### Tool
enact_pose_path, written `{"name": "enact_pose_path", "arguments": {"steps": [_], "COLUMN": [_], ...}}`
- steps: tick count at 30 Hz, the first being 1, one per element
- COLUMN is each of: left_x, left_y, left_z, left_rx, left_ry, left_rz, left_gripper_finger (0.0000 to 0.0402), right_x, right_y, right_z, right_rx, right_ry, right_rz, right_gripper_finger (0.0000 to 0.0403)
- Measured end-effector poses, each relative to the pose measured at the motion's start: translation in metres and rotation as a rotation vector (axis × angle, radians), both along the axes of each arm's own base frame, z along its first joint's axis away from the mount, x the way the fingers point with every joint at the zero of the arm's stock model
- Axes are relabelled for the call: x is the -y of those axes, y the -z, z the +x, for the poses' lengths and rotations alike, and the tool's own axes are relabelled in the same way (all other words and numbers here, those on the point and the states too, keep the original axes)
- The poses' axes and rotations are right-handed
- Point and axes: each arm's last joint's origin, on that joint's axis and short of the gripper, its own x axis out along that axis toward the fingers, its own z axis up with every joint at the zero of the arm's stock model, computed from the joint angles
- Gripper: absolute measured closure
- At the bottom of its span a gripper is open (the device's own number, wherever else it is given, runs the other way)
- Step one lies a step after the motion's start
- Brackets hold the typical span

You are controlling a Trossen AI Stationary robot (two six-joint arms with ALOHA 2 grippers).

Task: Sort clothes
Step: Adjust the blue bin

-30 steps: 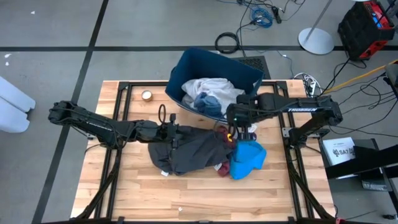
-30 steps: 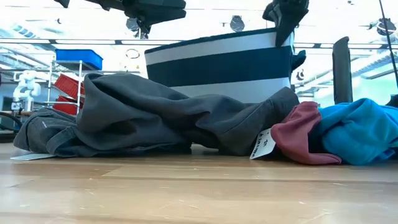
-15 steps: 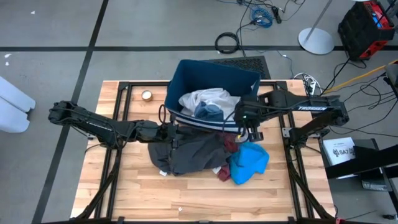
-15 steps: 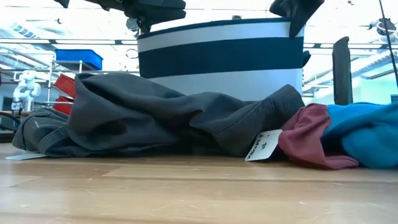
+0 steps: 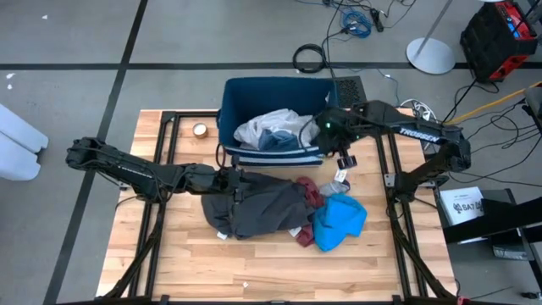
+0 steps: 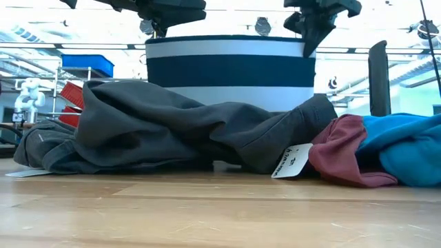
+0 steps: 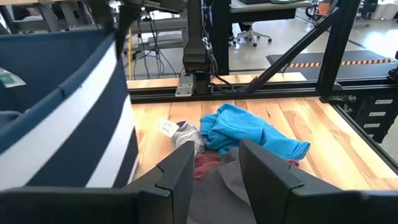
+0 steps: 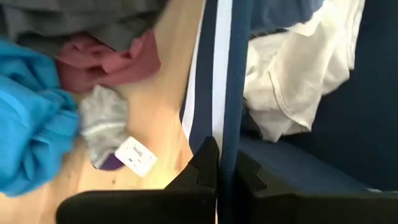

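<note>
Right pincer (image 8: 219,168) clamped on striped bin (image 5: 254,93) rim, white garment (image 5: 269,125) inside. Left pincer (image 7: 214,168) partly open above dark grey garment (image 5: 262,207) on bench (image 5: 186,263).

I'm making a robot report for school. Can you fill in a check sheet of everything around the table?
Surface: wooden table, bare toward the front.
Job's things: dark grey garment, maroon piece and bright blue piece heaped mid-table; small grey sock beside them; white garment in the bin.
Clutter: small round object near the far left corner.
Grippers: right gripper shut on the bin's rim; left gripper open over the grey garment.
Cables: coils on the floor behind the table.
Surroundings: shelves and chairs beyond; no person seen.
</note>
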Motion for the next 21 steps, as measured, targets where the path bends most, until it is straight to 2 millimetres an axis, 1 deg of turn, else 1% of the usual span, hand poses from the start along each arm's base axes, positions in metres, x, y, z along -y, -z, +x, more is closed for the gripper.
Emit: {"name": "enact_pose_path", "arguments": {"steps": [4,7,9,13,16,21], "left_x": [0.0,0.0,0.0,0.0,0.0,0.0], "left_y": [0.0,0.0,0.0,0.0,0.0,0.0], "left_z": [0.0,0.0,0.0,0.0,0.0,0.0], "left_rx": [0.0,-0.001,-0.001,-0.001,-0.002,-0.002], "left_ry": [0.0,0.0,0.0,0.0,0.0,0.0], "left_rz": [0.0,0.0,0.0,0.0,0.0,0.001], "left_gripper_finger": [0.0265,0.0265,0.0265,0.0265,0.0265,0.0265], "right_x": [0.018,0.027,0.03,0.031,0.031,0.029], "right_y": [0.0,-0.001,-0.002,-0.002,-0.002,-0.003], "right_z": [-0.006,-0.007,-0.006,-0.006,-0.006,-0.005], "right_rx": [0.004,0.034,0.055,0.068,0.069,0.071], "right_ry": [0.031,0.05,0.066,0.115,0.12,0.114], "right_rz": [0.013,0.013,0.011,0.024,0.019,0.01], "right_gripper_finger": [0.0403,0.0403,0.0403,0.04,0.0384,0.0336]}}
